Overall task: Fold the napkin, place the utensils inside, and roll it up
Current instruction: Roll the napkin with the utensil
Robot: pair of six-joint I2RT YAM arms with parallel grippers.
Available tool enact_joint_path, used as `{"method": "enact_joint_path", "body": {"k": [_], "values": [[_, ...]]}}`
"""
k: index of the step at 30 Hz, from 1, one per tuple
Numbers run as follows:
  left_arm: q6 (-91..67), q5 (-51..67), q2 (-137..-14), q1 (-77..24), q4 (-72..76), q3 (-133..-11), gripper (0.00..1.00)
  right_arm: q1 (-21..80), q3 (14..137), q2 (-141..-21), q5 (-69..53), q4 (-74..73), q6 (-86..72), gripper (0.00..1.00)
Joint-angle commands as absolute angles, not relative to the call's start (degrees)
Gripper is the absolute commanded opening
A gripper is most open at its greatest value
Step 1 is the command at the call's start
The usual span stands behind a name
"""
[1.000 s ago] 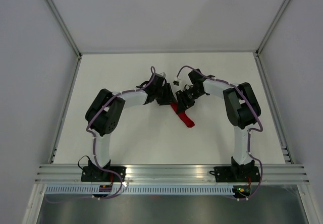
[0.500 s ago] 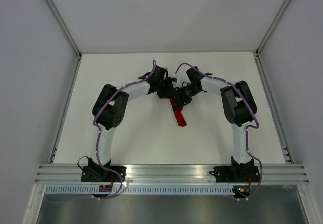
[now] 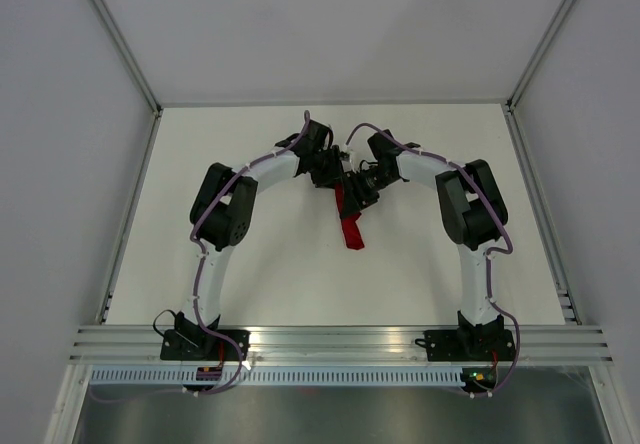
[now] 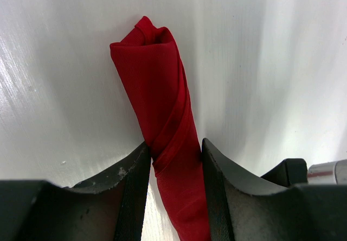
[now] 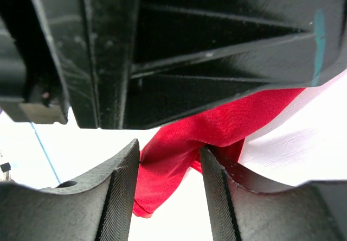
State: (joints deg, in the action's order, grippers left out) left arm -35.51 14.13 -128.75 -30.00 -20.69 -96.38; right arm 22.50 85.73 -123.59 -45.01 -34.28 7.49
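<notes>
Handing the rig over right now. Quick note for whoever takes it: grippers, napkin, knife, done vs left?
Left gripper: closed on the napkin, one finger pressing each side of the roll.
Right gripper: opening around the red cloth, at the roll's far end, tight against the left gripper.
The napkin is rolled into a narrow tube around the middle of the table, with its near end free.
Knife: not visible in any view, so I cannot tell whether it is inside.
Done: fold and roll look finished.
Left: probably release both grippers, back off and check that the roll holds.
</notes>
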Motion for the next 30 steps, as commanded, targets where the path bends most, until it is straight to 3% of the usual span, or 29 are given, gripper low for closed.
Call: {"method": "enact_joint_path", "body": {"k": [1, 13, 30], "values": [[-33.31, 16.08, -129.90, -30.06, -21.97, -98.88, 0.47, 22.68, 86.04, -123.75, -39.81, -34.54, 7.56, 0.56], [-33.40, 15.91, -130.25, -29.88, -22.32, -99.14, 0.47, 21.53, 86.13, -119.71, -38.41, -34.19, 5.10, 0.56], [-32.52, 16.08, -130.87, -29.71, -23.03, -99.67, 0.47, 21.09, 84.73, -118.39, -32.70, -31.12, 3.43, 0.44]]}}
